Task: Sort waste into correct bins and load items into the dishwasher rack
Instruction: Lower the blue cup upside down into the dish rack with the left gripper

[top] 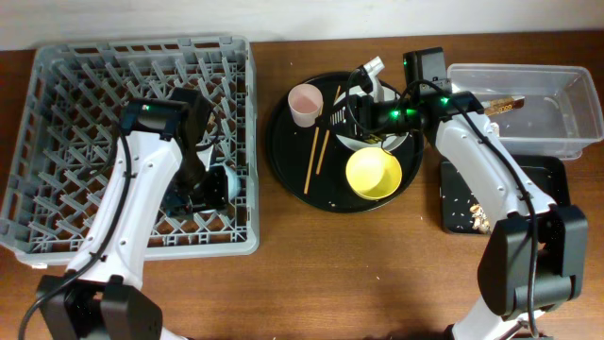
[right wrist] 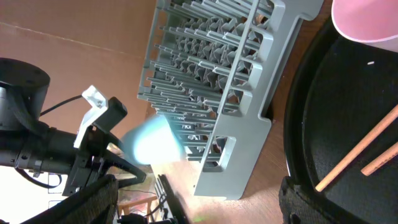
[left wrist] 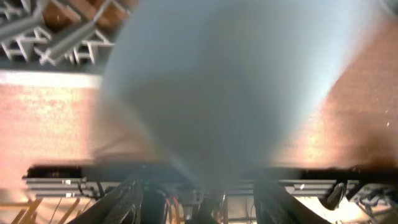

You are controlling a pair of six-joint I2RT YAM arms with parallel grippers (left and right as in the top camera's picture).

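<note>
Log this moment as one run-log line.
left jaws: shut on light-blue cup over dishwasher rack | right jaws: open above round black tray | on tray: pink cup, yellow bowl, chopsticks

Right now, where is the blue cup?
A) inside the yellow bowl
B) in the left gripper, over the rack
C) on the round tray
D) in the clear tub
B: the left gripper holds the blue cup above the rack.

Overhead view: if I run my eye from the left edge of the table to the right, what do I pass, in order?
Grey dishwasher rack → pink cup → yellow bowl → clear tub.
</note>
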